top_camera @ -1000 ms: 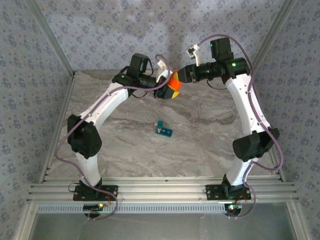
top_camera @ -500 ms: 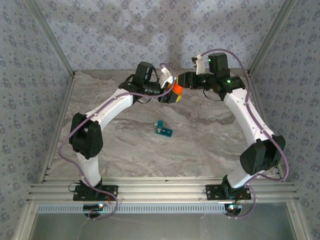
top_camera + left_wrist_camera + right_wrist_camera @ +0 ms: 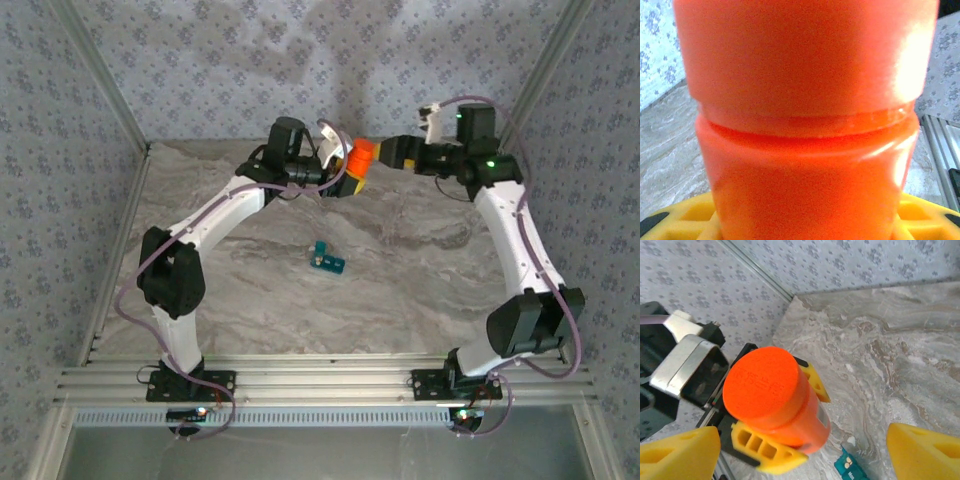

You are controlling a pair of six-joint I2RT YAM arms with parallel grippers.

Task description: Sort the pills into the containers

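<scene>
An orange bottle with its cap on hangs above the far middle of the table, and my left gripper is shut on its body. The same bottle looms close in the left wrist view, between yellow fingers. Just right of the cap, my right gripper stands open and apart from it; its wrist view has the bottle ahead of its wide-spread fingertips. The teal pill box lies mid-table. One compartment of the box is open, with pale pills inside.
The marble table top is bounded by patterned walls at the back and both sides. An aluminium rail carries both arm bases along the near edge. The box lies well below and in front of the raised bottle.
My right gripper, which was shut around the bottle's cap, has opened and drawn back to the right. The left gripper still holds the bottle, shifted slightly; the cap stays on.
</scene>
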